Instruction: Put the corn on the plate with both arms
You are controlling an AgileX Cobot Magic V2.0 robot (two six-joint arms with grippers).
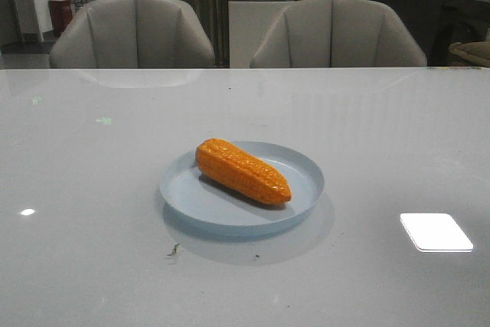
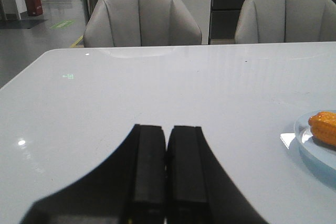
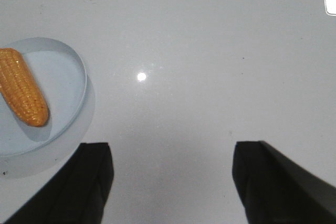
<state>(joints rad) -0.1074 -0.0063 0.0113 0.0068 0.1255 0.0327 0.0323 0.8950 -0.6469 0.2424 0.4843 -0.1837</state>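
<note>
The orange corn (image 1: 242,170) lies on its side in the pale blue plate (image 1: 300,168) near the middle of the table. Neither arm shows in the front view. In the left wrist view my left gripper (image 2: 167,129) is shut and empty, well above bare table, with the plate's edge (image 2: 303,139) and the corn's end (image 2: 324,126) off to one side. In the right wrist view my right gripper (image 3: 172,148) is open and empty above bare table, with the plate (image 3: 65,85) and corn (image 3: 21,85) beside it.
The table (image 1: 92,189) is white and glossy, with a bright light reflection (image 1: 436,231) at the front right. Two grey chairs (image 1: 132,32) (image 1: 337,32) stand behind its far edge. A small dark speck (image 1: 174,250) lies in front of the plate.
</note>
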